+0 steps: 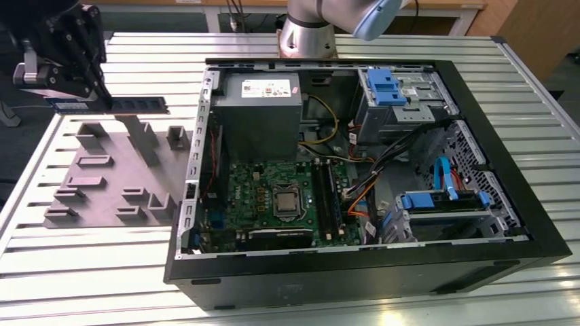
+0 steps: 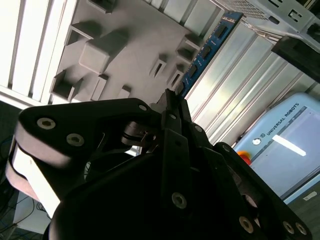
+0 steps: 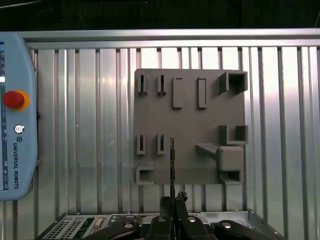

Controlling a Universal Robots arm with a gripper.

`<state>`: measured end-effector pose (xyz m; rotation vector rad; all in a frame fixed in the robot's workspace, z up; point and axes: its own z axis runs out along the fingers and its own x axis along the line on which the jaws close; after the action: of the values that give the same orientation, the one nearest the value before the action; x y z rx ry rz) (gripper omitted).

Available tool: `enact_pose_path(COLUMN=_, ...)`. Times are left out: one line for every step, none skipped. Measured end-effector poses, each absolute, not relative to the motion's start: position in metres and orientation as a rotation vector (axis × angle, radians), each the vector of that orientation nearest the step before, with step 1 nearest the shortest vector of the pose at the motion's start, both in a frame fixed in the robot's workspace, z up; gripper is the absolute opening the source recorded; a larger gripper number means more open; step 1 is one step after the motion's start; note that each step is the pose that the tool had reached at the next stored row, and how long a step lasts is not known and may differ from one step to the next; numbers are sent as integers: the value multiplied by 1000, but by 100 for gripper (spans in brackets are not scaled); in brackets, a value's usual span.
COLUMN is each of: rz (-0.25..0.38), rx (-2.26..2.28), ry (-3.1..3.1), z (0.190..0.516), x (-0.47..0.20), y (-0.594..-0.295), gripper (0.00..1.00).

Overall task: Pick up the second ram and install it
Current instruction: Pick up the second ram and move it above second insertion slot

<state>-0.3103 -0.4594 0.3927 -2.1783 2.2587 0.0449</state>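
Note:
The second ram (image 1: 140,104) is a thin blue stick held level in the air over the far edge of the grey fixture tray (image 1: 109,180), at the exterior view's left. My gripper (image 1: 98,100) is shut on it near its middle. The first wrist view shows the ram (image 3: 172,160) edge-on as a thin line sticking out from between the fingers of the gripper (image 3: 172,200), above the tray (image 3: 190,115). In the second wrist view the ram (image 2: 210,47) runs out past the black gripper (image 2: 172,100), with its chips showing.
An open computer case (image 1: 507,156) lies on the slatted table at the exterior view's right, holding the motherboard (image 1: 272,197), its long black memory slots (image 1: 324,197), a grey power supply (image 1: 258,102) and blue drive brackets (image 1: 385,88). A teach pendant (image 3: 15,115) lies beside the tray.

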Motion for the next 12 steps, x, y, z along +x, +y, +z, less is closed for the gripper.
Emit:
enact_pose_path(rz=45, rx=-2178, ry=2259, z=393, x=-310, y=-459, gripper=14)
enact_pose_path(rz=45, rx=-2178, ry=2259, z=393, x=-309, y=-459, gripper=14)
enact_pose_path(rz=45, rx=-2178, ry=2259, z=393, x=-309, y=-459, gripper=14)
enact_pose_path(rz=45, rx=-2178, ry=2259, z=393, x=-308, y=-459, gripper=14)
enact_pose_path(rz=45, rx=-2178, ry=2259, z=393, x=-308, y=-459, gripper=14)
enact_pose_path(rz=45, rx=-2178, ry=2259, z=393, x=-307, y=-459, gripper=14)
enact_pose_path(rz=45, rx=-2178, ry=2259, z=393, x=-306, y=-459, gripper=14)
enact_pose_path(rz=45, rx=-2178, ry=2259, z=393, x=-306, y=-459, gripper=14)
enact_pose_path(rz=45, rx=-2178, ry=2259, z=393, x=-305, y=-459, gripper=14)
enact_pose_path(rz=45, rx=-2178, ry=2259, z=393, x=-305, y=-459, gripper=14)
enact_pose_path(rz=45, rx=-2178, ry=2259, z=393, x=-304, y=-459, gripper=14)
enact_pose_path(rz=45, rx=-2178, ry=2259, z=393, x=-304, y=-459, gripper=14)
